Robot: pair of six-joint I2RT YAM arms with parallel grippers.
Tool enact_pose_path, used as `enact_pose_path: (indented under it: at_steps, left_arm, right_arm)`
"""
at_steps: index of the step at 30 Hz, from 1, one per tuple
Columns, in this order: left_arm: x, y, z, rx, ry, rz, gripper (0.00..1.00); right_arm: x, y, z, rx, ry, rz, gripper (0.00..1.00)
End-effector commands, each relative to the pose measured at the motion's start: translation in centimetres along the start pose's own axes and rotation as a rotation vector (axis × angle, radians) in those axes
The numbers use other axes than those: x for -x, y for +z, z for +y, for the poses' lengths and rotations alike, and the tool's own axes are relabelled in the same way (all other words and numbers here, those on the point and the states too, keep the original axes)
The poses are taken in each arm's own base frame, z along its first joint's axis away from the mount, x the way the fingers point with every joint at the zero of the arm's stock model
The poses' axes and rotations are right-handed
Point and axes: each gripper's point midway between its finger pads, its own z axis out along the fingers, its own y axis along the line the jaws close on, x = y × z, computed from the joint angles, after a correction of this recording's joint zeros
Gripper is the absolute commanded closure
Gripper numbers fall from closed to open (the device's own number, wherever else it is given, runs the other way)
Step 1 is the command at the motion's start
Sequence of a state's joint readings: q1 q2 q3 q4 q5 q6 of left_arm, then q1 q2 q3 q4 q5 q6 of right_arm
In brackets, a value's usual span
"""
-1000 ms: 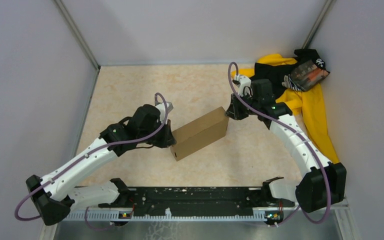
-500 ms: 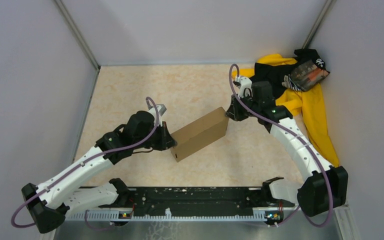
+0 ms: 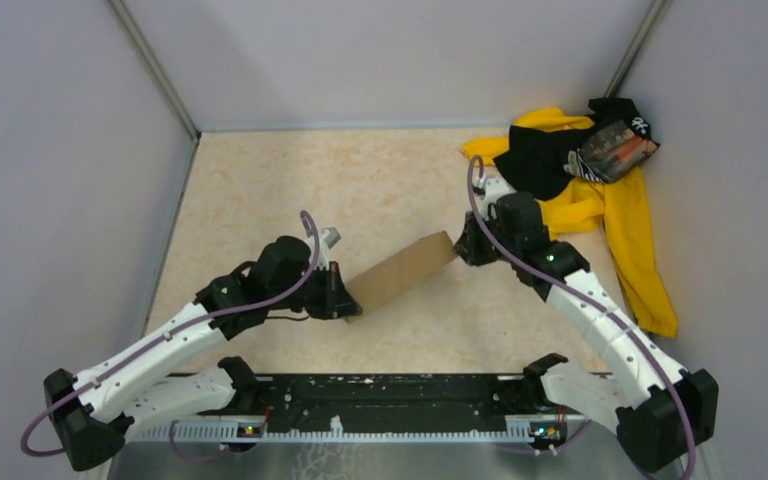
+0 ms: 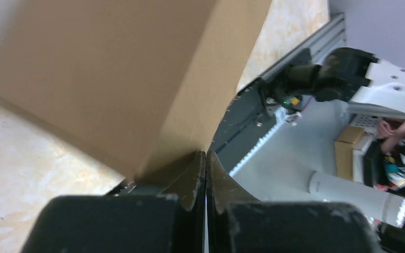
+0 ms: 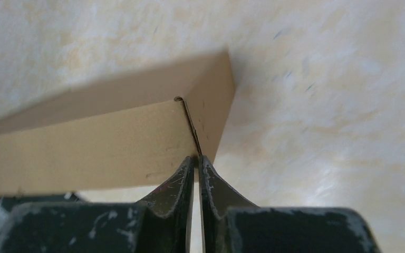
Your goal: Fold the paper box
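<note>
Paper box (image 3: 403, 270): closed brown carton, lying diagonally at frame centre over the bench (image 3: 290, 190), running from lower left to upper right. Left tool (image 3: 349, 300): fingers fully together with nothing between them, tips against the box's lower-left end. Right tool (image 3: 458, 245): fingers all but together at the upper-right corner seam; cannot tell whether they pinch the flap edge. Yellow-and-black cloth pile (image 3: 620, 215) sits upper right, well apart.

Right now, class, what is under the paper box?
Beneath the paper box only the beige speckled table shows. The patch directly under it is covered, so anything there is unseen. The left claw and right claw, both shut, meet its ends.
</note>
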State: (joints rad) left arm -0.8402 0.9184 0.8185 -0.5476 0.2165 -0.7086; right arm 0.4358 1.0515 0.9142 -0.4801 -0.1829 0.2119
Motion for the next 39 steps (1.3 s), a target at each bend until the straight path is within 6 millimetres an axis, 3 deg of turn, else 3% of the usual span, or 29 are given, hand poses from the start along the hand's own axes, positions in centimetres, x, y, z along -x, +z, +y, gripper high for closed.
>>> enact_pose_path:
  at_steps: [1, 7, 9, 12, 14, 18, 19, 20, 21, 24, 28, 32, 33, 36, 39]
  left_arm:
    - [-4.8, 1.4, 5.4, 0.158, -0.052, 0.12, 1.0]
    - [-7.0, 1.3, 6.7, 0.162, -0.094, 0.135, 0.98]
    - [-6.0, 0.7, 7.0, 0.186, -0.083, 0.077, 0.88]
    - [-2.6, -1.0, 5.6, 0.194, -0.04, -0.043, 0.76]
    - [-0.3, -2.2, 5.1, 0.241, -0.005, -0.091, 0.63]
    - [2.6, -4.5, 6.7, 0.429, 0.033, -0.153, 0.1]
    - [3.3, -5.2, 7.6, 0.479, 0.026, -0.182, 0.02]
    - [3.8, -5.7, 8.3, 0.512, 0.011, -0.202, 0.01]
    - [4.1, -6.2, 9.1, 0.539, -0.012, -0.218, 0.01]
    - [3.9, -7.0, 11.7, 0.615, -0.106, -0.227, 0.01]
    - [2.1, -7.7, 14.6, 0.71, -0.243, -0.252, 0.01]
    - [0.6, -7.6, 16.1, 0.728, -0.342, -0.292, 0.01]
    - [0.2, -7.4, 16.4, 0.732, -0.351, -0.282, 0.06]
    - [-0.8, -6.8, 16.9, 0.74, -0.372, -0.24, 0.52]
    - [-1.4, -6.8, 17.5, 0.778, -0.416, -0.232, 0.76]
  right_arm:
    - [-11.2, -2.5, 4.0, 0.132, 0.181, 0.336, 0.96]
    - [-13.5, -3.8, 4.8, 0.16, 0.262, 0.305, 0.96]
    - [-12.5, -4.0, 4.9, 0.16, 0.273, 0.26, 0.96]
    - [-10.1, -3.7, 5.6, 0.182, 0.243, 0.216, 0.91]
    - [-9.0, -2.8, 5.7, 0.175, 0.206, 0.231, 0.84]
    - [-6.8, -0.6, 6.0, 0.177, 0.143, 0.248, 0.75]
    - [-6.5, 0.0, 5.9, 0.169, 0.131, 0.254, 0.73]
    - [-6.2, 0.6, 5.6, 0.146, 0.124, 0.256, 0.68]
    - [-5.9, 1.2, 5.1, 0.116, 0.116, 0.256, 0.61]
    - [-6.1, 3.0, 3.3, 0.011, 0.089, 0.3, 0.55]
    - [-7.6, 5.0, 1.3, -0.089, 0.072, 0.382, 0.5]
    - [-8.8, 6.3, 0.4, -0.127, 0.071, 0.404, 0.5]
    - [-9.1, 6.6, 0.2, -0.133, 0.075, 0.411, 0.5]
    - [-9.9, 7.2, 0.2, -0.125, 0.078, 0.43, 0.51]
    - [-10.7, 7.4, 0.8, -0.089, 0.11, 0.432, 0.53]
